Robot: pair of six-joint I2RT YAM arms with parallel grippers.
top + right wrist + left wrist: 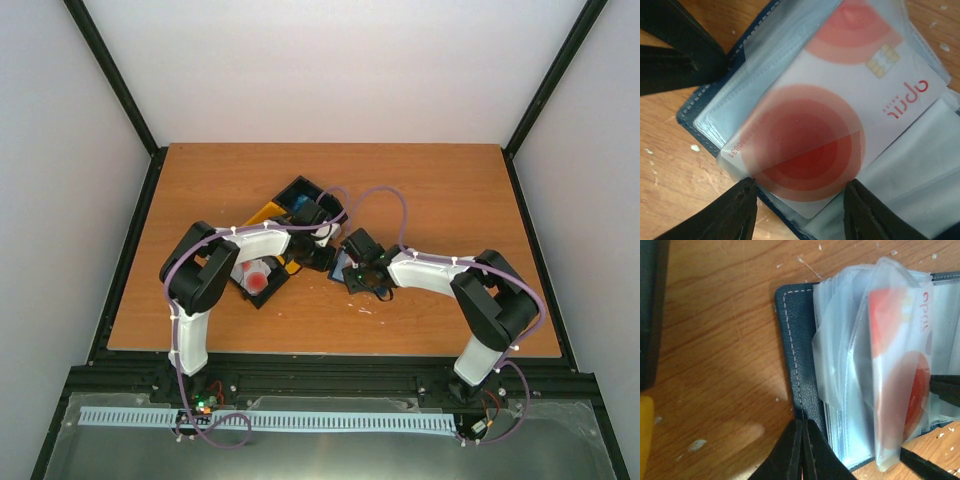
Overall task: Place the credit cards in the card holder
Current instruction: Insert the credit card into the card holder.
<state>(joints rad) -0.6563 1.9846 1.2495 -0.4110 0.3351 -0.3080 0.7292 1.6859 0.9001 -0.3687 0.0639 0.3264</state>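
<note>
L claw (802,450) is sitting pinched together on the holder's (797,350) navy cover edge, prob. pinning it flat on the tabletop (715,340) w/ sleeves open. R claw (800,210), jaws apart, is straddling a white/red card (840,125) going half into a clear sleeve, likely guiding it in.

One open navy card holder (796,365) with clear plastic sleeves, one white card with red circles (840,125) partly in a sleeve, one black-and-yellow tray (268,215) holding at least one more red-marked card (258,277), two robot arms, one wooden surface (440,190)
</note>
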